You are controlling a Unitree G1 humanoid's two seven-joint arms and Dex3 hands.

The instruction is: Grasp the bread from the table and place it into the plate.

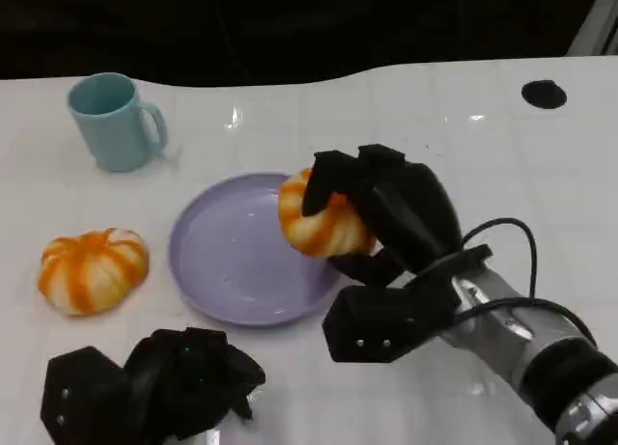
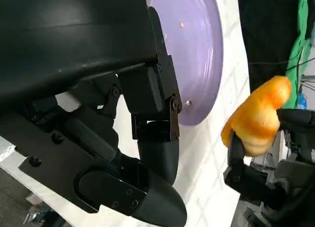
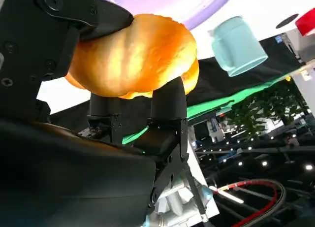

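Note:
My right hand point(image 1: 386, 213) grips an orange-and-white striped bread roll point(image 1: 321, 223) and holds it above the right rim of the lilac plate point(image 1: 232, 262). The right wrist view shows the roll point(image 3: 133, 57) clamped between black fingers point(image 3: 170, 101). In the left wrist view the same roll point(image 2: 258, 121) hangs beyond the plate point(image 2: 197, 49). A second striped roll point(image 1: 92, 268) lies on the table left of the plate. My left hand point(image 1: 159, 387) rests low at the front left with its fingers curled in and nothing in them.
A light blue mug point(image 1: 116, 120) stands at the back left, also seen in the right wrist view as the mug point(image 3: 236, 45). A black round spot point(image 1: 544, 94) marks the table at the back right. The white table point(image 1: 483, 155) ends at a dark back edge.

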